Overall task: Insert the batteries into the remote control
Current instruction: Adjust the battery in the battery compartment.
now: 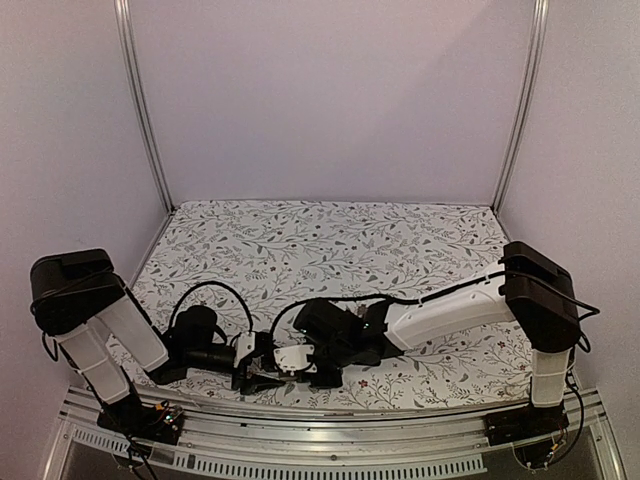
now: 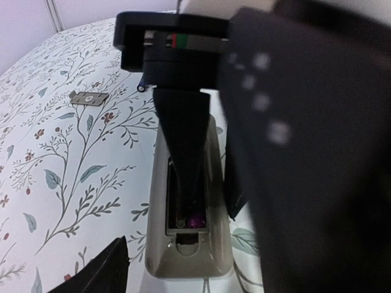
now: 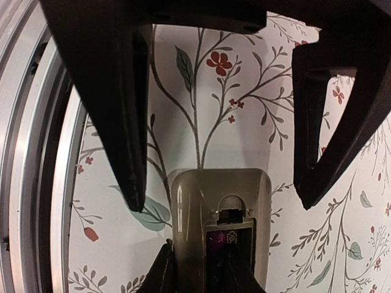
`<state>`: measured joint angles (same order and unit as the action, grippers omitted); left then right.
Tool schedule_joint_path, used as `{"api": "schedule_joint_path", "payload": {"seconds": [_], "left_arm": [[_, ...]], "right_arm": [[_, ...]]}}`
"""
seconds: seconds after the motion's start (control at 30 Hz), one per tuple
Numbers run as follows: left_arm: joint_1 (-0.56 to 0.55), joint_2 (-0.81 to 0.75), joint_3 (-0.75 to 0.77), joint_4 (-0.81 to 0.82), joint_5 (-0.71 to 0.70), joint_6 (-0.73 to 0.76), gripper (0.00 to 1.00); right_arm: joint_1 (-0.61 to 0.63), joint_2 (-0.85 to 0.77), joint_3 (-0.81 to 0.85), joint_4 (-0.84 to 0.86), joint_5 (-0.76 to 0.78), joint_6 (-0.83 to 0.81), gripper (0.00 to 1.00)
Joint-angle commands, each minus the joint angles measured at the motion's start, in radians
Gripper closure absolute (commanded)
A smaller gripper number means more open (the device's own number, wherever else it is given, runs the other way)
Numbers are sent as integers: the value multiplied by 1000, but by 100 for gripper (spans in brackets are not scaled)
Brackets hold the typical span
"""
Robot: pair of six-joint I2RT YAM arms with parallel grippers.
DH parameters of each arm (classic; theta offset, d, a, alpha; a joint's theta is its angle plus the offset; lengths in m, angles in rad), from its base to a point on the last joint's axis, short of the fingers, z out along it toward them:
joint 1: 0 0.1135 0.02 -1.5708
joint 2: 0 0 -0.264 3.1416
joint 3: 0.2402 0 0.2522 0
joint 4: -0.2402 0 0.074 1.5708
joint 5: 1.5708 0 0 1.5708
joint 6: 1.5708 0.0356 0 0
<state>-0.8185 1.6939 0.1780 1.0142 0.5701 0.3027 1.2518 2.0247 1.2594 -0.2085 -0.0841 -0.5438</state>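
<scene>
The remote control lies back-up near the front edge, with its greyish back and open dark recess showing in the left wrist view and the right wrist view. My right gripper is nearly closed. One finger reaches down into the recess and the other stands outside the remote's near side. A purple-tinted battery end shows in the recess beside that finger. Another battery, blue, lies on the cloth beyond the remote. My left gripper is open wide, straddling the remote's latch end without touching it.
A small grey flat plate lies on the floral cloth beyond the remote. The metal rail of the table's front edge runs close beside the remote. A large blurred dark shape fills the right of the left wrist view.
</scene>
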Motion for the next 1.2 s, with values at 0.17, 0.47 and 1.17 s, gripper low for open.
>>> {"api": "schedule_joint_path", "payload": {"seconds": [0.17, 0.47, 1.17], "left_arm": [[-12, -69, -96, 172, 120, -7, 27], [-11, -1, -3, 32, 50, -50, 27], [-14, 9, 6, -6, 50, -20, 26]], "right_arm": [[-15, 46, -85, -9, -37, 134, 100], [-18, 48, -74, -2, -28, 146, 93], [-16, -24, 32, -5, -72, 130, 59]]}}
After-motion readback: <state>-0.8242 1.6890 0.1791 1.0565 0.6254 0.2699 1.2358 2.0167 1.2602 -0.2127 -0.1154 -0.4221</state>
